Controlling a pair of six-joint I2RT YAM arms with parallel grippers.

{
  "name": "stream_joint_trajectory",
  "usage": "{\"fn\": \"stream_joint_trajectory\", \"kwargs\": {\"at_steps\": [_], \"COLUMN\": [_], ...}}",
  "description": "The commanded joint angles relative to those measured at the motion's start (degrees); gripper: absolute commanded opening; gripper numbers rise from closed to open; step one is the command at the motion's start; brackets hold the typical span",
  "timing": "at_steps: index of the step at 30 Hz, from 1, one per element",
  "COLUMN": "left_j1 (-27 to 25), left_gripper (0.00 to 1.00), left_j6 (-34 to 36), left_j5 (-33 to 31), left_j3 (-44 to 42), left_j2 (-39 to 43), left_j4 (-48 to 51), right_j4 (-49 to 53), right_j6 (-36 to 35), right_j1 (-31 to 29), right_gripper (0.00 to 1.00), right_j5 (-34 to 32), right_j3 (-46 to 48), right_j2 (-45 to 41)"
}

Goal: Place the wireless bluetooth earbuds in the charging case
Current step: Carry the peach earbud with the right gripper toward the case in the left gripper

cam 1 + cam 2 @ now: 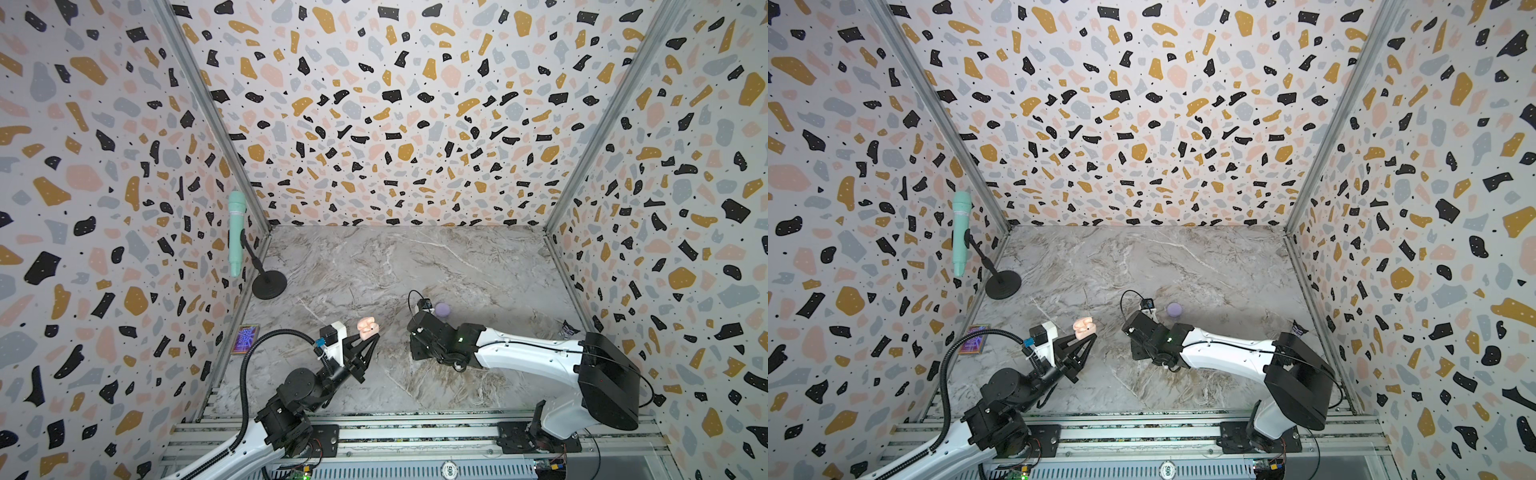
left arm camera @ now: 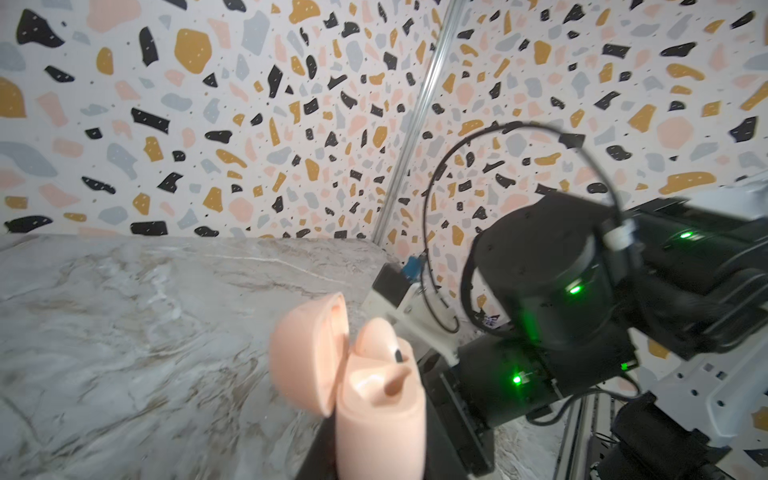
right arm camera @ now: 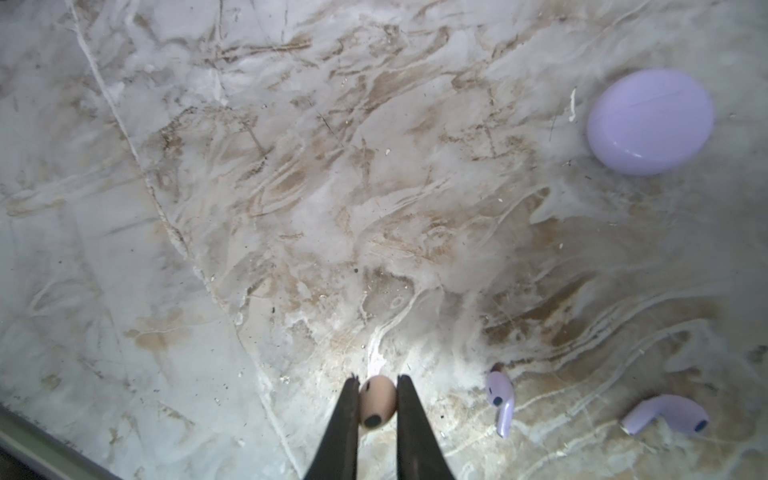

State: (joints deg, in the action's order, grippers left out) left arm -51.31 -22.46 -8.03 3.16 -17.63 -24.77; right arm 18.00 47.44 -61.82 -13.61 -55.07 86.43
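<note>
My left gripper (image 2: 380, 451) is shut on the base of a pale pink charging case (image 2: 380, 419), held off the table with its lid open. One pink earbud (image 2: 379, 338) sits in the case and the slot beside it is empty. In both top views the case (image 1: 368, 328) (image 1: 1084, 325) shows at the left fingertips. My right gripper (image 3: 378, 382) points down at the table, shut on a second pink earbud (image 3: 376, 405). Two lavender earbuds (image 3: 501, 401) (image 3: 665, 413) lie on the marble close by, and a closed lavender case (image 3: 650, 120) (image 1: 442, 309) lies beyond them.
A mint green microphone (image 1: 237, 232) on a black stand (image 1: 269, 284) is at the back left corner. A small shiny card (image 1: 246, 338) lies by the left wall and a dark wrapper (image 1: 567, 329) by the right wall. Metal rails (image 1: 415, 432) run along the front edge.
</note>
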Motion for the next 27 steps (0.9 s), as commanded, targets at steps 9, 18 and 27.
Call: {"fn": "stream_joint_trajectory", "kwargs": {"at_steps": [9, 18, 27], "left_j1": [-4.01, -6.08, -9.41], "left_gripper": [0.0, 0.0, 0.0], "left_j6": [5.47, 8.1, 10.34], "left_j5": [-10.08, -4.93, -5.02], "left_j3": [-4.71, -5.87, -5.23], "left_j2": [-8.16, -15.94, -20.46], "left_j4": [-12.75, -19.9, -18.48], "right_j4": [3.17, 4.27, 6.04], "right_j6": [-2.78, -4.0, -6.1], "right_j1": [-1.67, -3.02, -5.23], "right_gripper": [0.16, 0.16, 0.17], "right_j5": [-5.85, -7.5, -8.94], "right_j3": [-0.74, -2.02, -4.99], "right_j2": [-6.39, -9.02, -10.3]}}
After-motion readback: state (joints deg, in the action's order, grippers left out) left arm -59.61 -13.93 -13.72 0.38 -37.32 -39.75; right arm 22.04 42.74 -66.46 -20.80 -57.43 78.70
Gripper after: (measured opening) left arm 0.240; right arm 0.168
